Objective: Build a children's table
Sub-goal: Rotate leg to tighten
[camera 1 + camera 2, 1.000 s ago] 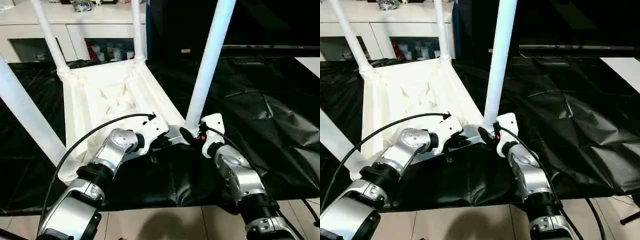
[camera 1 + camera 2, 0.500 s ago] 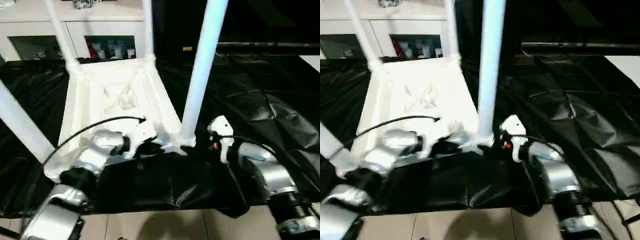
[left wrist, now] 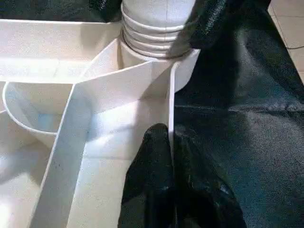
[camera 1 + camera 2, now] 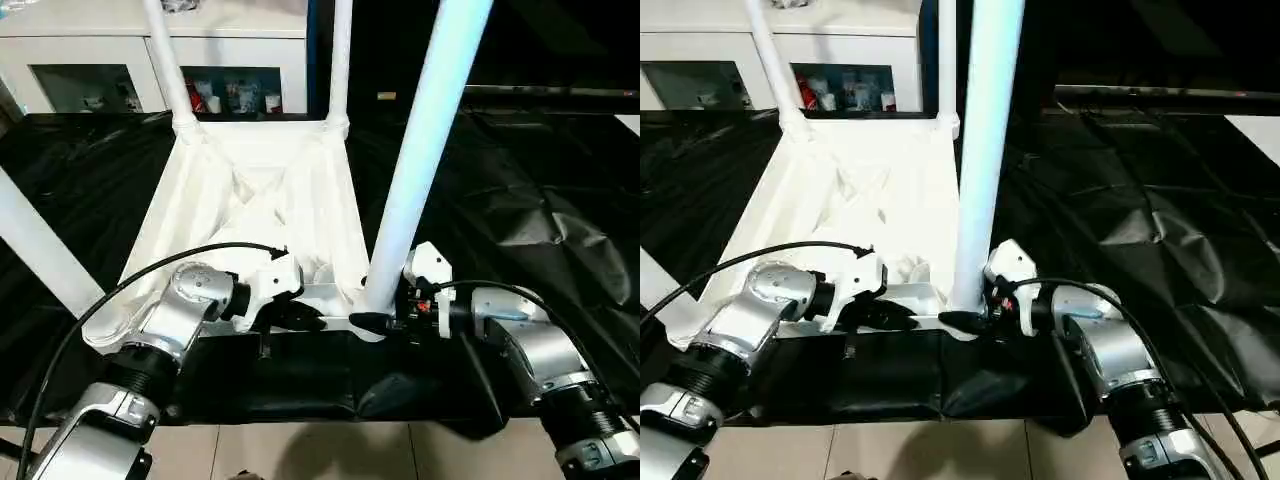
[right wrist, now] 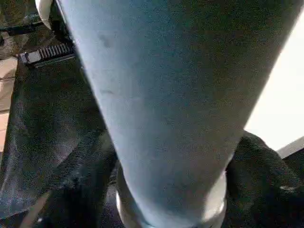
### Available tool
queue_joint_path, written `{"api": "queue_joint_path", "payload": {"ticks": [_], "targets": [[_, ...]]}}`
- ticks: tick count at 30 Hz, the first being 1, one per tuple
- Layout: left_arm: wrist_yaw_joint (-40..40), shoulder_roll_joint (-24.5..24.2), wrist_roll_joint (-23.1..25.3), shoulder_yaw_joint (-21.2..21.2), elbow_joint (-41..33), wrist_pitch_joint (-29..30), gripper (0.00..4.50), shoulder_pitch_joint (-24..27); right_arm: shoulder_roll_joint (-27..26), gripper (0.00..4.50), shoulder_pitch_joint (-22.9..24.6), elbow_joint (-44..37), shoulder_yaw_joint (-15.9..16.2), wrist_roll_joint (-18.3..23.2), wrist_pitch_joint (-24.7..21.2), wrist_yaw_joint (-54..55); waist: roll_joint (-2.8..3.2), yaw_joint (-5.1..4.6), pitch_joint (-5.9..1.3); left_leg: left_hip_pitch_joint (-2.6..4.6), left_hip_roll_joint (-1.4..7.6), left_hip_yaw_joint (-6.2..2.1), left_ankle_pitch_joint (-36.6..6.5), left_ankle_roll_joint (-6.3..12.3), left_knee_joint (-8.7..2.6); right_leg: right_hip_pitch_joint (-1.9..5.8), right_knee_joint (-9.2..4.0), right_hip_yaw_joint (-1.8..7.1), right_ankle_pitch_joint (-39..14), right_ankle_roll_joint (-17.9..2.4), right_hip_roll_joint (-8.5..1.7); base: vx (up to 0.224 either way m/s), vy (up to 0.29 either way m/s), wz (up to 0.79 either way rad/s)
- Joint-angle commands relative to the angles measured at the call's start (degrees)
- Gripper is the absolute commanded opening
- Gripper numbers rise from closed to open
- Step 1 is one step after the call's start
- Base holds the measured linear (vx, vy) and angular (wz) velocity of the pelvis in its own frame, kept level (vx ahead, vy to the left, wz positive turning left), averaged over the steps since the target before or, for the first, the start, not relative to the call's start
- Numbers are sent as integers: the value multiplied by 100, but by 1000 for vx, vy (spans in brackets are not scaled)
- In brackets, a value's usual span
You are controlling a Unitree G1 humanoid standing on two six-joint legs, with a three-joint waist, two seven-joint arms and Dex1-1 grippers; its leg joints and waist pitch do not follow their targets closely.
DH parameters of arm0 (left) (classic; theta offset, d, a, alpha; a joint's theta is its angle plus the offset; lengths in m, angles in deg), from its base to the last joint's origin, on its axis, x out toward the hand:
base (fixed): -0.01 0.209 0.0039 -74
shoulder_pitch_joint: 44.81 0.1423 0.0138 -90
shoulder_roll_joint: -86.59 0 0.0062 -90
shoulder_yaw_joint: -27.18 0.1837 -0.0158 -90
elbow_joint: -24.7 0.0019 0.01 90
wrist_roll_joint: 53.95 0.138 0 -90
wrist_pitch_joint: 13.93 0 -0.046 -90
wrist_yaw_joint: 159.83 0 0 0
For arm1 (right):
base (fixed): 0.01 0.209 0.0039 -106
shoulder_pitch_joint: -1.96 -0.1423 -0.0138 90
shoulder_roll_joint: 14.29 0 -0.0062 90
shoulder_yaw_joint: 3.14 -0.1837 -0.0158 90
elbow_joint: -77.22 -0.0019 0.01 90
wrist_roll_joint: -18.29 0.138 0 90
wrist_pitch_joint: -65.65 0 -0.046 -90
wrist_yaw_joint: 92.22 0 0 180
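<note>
Here, white children's table [image 4: 250,200] inverted, apparently four-legged.

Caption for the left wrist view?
Left gripper pinches the upturned tabletop's side wall beside the socket holding a threaded leg.

In your head view the table top [image 4: 250,200] lies upside down on the draped work table [image 4: 520,200], centre-left of the frame, its four legs [image 4: 425,150] rising from the corners. At lower centre, the left gripper [image 4: 300,318] sits at the top's near edge, left of the near-right leg's base. The right gripper [image 4: 385,315] is against that base from the right. A cabinet [image 4: 100,60] stands upper left, behind the table.
</note>
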Motion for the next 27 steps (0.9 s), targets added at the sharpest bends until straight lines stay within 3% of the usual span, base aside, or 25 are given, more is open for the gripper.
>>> {"api": "queue_joint_path", "payload": {"ticks": [1,11,12,15,17,19,20,21,23,25,27], "targets": [[-47,119,-414,-159,-29,-16,0,128,60,285,-6,-7,120,-28,31,-117,-216,13,-308,58,225,-82,-1211,371,-318,214,-396,178,-1552,-1062,-289,0,0,0],[91,88,-385,-197,-62,7,0,184,21,265,-30,191,138,-83,91,-94,-209,9,-309,56,216,-76,-1146,391,-302,213,-387,177,-1475,-1088,-283,0,0,0],[241,125,-325,-204,11,-5,0,172,-62,264,-11,308,64,-94,140,92,-184,4,-307,62,217,-81,-1179,374,-305,208,-390,178,-1512,-1093,-285,0,0,0],[389,163,-267,-209,87,-15,0,154,-144,264,5,413,-11,-104,185,282,-202,-13,-293,60,208,-85,-1308,323,-313,205,-418,178,-1759,-1032,-284,0,0,0],[946,354,-78,-227,413,-18,0,23,-463,264,70,677,-281,-133,213,1075,-191,-41,-275,71,204,-96,-1479,242,-332,185,-451,179,-2022,-976,-279,0,0,0],[1248,526,-26,-248,574,57,0,-73,-662,264,138,771,-389,-183,248,1550,-172,-76,-262,91,196,-102,-1638,122,-352,154,-491,191,-2299,-888,-276,0,0,0],[1248,526,-26,-248,574,57,0,-73,-662,264,138,771,-389,-183,248,1550,-190,-79,-265,106,193,-114,-1747,59,-360,164,-508,184,-2460,-831,-285,0,0,0],[1933,922,175,-195,891,190,0,-320,-1171,264,211,862,-503,-345,227,2601,-166,-103,-260,97,194,-120,-1767,20,-373,157,-521,190,-2542,-765,-279,0,0,0],[2240,1104,283,-147,1036,231,0,-444,-1420,264,196,888,-512,-437,213,3069,-154,-116,-262,150,173,-134,-1974,-64,-370,128,-568,180,-2884,-675,-290,0,0,0],[2328,1162,288,-151,1090,269,0,-485,-1502,264,152,943,-526,-457,203,3226,-170,-130,-276,117,179,-158,-1972,-23,-385,163,-583,171,-2934,-600,-300,0,0,0],[2618,1306,333,-151,1258,314,0,-612,-1728,264,-7,1121,-558,-508,172,3637,-122,-175,-262,128,161,-145,-2112,-13,-393,115,-608,172,-2837,-635,-267,0,0,0]]}}
